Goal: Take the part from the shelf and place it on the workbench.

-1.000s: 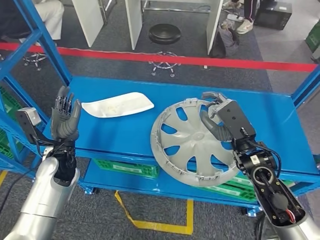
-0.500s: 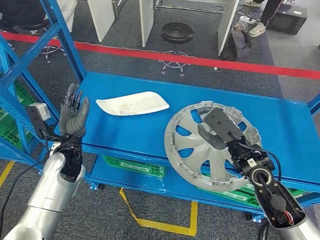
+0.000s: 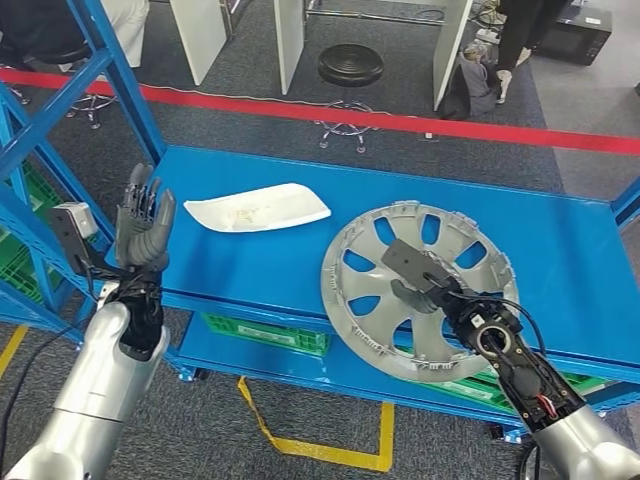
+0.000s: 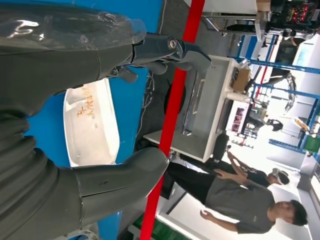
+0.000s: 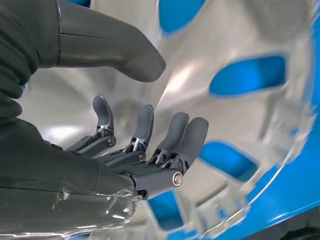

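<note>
The blue shelf (image 3: pixel 558 250) fills the middle of the head view, and on it, toward the robot's right, lies the hubcap (image 3: pixel 362 275), a wide grey spoked disc lying flat with its near rim at the shelf's front edge. It looks like thin moulded plastic: light for its breadth, fairly stiff but likely to flex and tip if lifted from one side, and smooth enough to slip, so a grip through a spoke opening or around the rim would probably hold better than a press on the smooth face. Further left on the shelf, well apart from it, lies a white tray (image 3: pixel 256 210). The right hand (image 3: pixel 411 278) hovers over the hubcap's centre, near the hub, fingers (image 5: pixel 177 137) spread and slightly curled with the thumb apart, holding nothing; whether any fingertip touches the disc I cannot tell. The left hand (image 3: pixel 145 222) is raised at the shelf's left front corner, upright, fingers apart and empty, well away from the hubcap
</note>
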